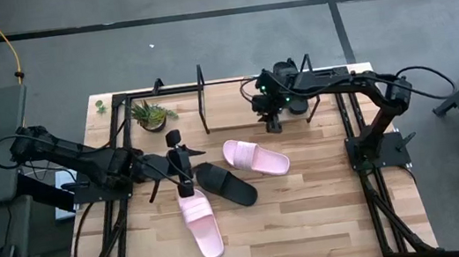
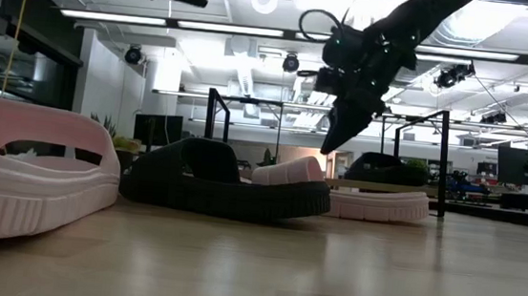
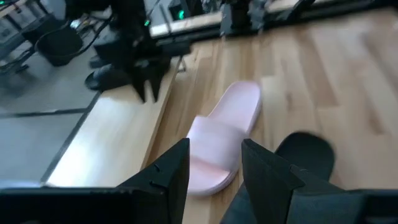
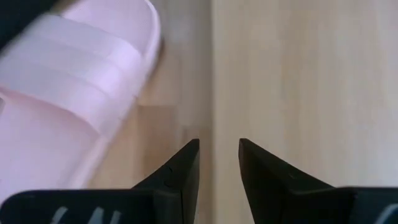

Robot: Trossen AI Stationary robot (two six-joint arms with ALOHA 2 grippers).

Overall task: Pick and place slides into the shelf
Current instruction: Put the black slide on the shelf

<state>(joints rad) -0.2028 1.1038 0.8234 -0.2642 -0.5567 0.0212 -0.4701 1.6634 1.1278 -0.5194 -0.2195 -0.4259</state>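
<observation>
The right gripper [image 1: 273, 126] hangs empty, jaws parted, just behind a pink slide [image 1: 255, 157] on the table, so a pick-up is in hand: next it must descend over the strap. The left gripper [image 1: 179, 163], also parted and empty, hovers between the other pink slide [image 1: 200, 225] and a black slide [image 1: 226, 184] (which crowds both). The shelf [image 1: 209, 104] waits beyond, a potted plant [image 1: 152, 115] beside it.
</observation>
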